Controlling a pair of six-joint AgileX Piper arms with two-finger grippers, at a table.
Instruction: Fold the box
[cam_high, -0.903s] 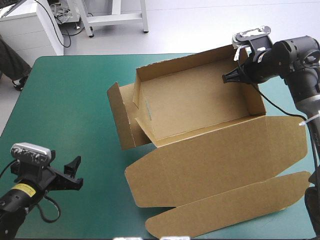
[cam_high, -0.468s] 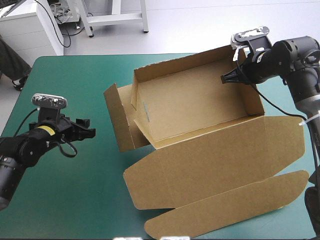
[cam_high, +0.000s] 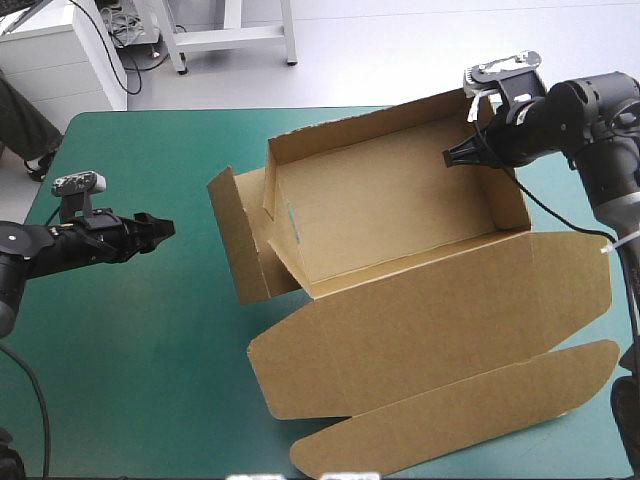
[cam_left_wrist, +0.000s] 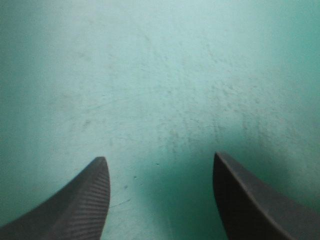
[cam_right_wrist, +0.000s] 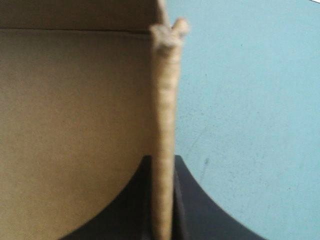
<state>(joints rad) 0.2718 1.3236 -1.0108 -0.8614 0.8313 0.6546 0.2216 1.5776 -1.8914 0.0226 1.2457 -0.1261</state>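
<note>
We see the brown box (cam_high: 400, 210) on the tabletop (cam_high: 140, 340), long axis left to right. Our right gripper (cam_high: 452, 157) pinches its right wall; our left gripper (cam_high: 160, 228) (fingers apart, empty) faces the loose left flap (cam_high: 235, 240).

I am wearing matte black all over. My right arm (cam_high: 600, 110) is showing fat, rounded joint housings and a thin white tie (cam_high: 606, 246) lower down. My left arm (cam_high: 60, 245) is looking slimmer. My left gripper (cam_left_wrist: 160, 162) is showing fin-shaped fingers (cam_left_wrist: 85, 205) with fine ribbing.
</note>
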